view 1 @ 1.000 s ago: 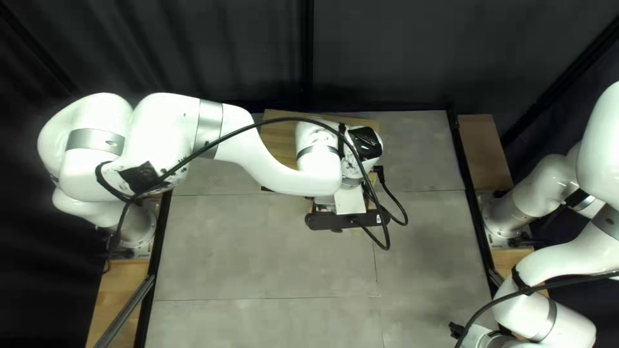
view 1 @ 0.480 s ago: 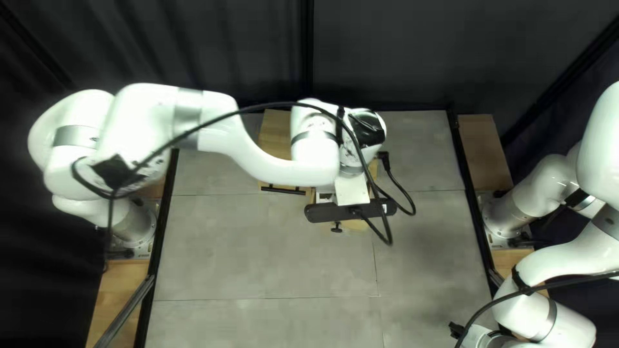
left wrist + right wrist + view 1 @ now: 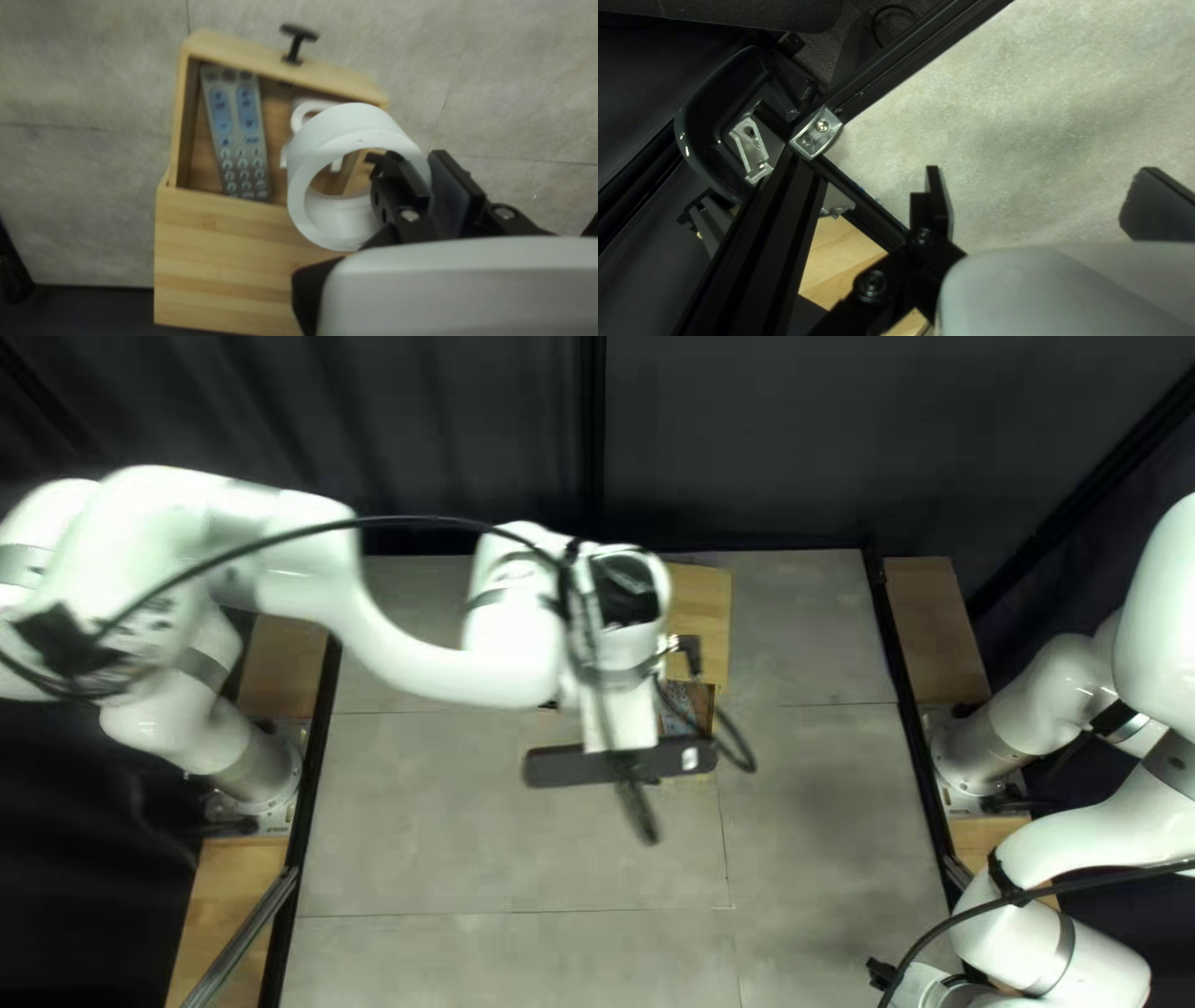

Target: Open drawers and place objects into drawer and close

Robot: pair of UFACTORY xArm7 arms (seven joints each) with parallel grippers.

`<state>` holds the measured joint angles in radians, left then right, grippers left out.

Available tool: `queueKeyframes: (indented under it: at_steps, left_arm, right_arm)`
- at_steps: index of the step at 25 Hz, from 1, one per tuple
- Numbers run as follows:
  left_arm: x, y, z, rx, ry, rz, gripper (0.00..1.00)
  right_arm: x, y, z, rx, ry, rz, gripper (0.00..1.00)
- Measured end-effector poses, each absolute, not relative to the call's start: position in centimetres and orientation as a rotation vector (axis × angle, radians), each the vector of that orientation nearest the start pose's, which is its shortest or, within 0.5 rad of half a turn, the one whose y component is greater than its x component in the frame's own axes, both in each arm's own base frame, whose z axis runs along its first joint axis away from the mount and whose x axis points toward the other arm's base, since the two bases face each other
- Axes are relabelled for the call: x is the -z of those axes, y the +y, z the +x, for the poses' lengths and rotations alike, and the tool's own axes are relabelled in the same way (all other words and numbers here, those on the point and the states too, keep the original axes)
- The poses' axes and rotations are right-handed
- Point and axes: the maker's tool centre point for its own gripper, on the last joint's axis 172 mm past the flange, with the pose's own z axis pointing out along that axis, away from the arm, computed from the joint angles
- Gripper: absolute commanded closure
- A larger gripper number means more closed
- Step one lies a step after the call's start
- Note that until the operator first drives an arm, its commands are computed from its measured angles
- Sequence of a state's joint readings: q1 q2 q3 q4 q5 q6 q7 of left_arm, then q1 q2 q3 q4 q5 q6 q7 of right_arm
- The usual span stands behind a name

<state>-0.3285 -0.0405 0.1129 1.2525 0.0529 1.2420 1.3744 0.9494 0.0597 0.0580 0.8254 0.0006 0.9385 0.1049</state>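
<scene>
Shows a dark curtain (image 3: 374,423) beyond the grey table (image 3: 498,834), falling in folds at the left and crossed by a black upright post (image 3: 593,436). Has thin seams across the tabletop, black side rails (image 3: 911,709) and brown wooden boards (image 3: 936,622) outside them (unevenly lit). In the right wrist view, gives a silvery corner bracket (image 3: 812,138) joining black slotted rails, near speckled dark carpet (image 3: 822,56).

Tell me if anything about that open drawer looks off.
Nothing looks spilled or damaged. Only the remote control seems slightly askew, lying at a slant to the side wall of the drawer.
</scene>
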Motion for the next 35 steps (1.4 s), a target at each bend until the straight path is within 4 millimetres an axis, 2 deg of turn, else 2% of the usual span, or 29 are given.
queueKeyframes:
  at_steps: [2,6,10,15,23,27,35]
  left_arm:
    - [-27.6,-11.7,46.3,0.045,2.251,-2.081,1.00]
    - [-26.0,-15.2,45.0,0.063,2.310,-2.015,1.00]
    - [-22.5,-17.3,43.3,0.086,2.365,-1.996,1.00]
    - [-17.1,-19.5,40.5,0.159,2.417,-2.018,1.00]
    - [-11.8,-21.9,37.5,0.235,2.450,-2.078,1.00]
    - [-9.4,-22.6,35.3,0.251,2.459,-2.125,1.00]
    - [-7.1,-23.7,32.2,0.248,2.438,-2.227,1.00]
  right_arm:
    - [-8.5,33.2,20.9,-0.240,-1.404,-2.898,0.00]
    - [-8.5,33.2,20.9,-0.240,-1.404,-2.898,0.00]
    - [-8.5,33.2,20.9,-0.240,-1.404,-2.898,0.00]
    - [-8.5,33.2,20.9,-0.240,-1.404,-2.898,0.00]
    - [-8.5,33.2,20.9,-0.240,-1.404,-2.898,0.00]
    - [-8.5,33.2,20.9,-0.240,-1.404,-2.898,0.00]
    - [-8.5,33.2,20.9,-0.240,-1.404,-2.898,0.00]
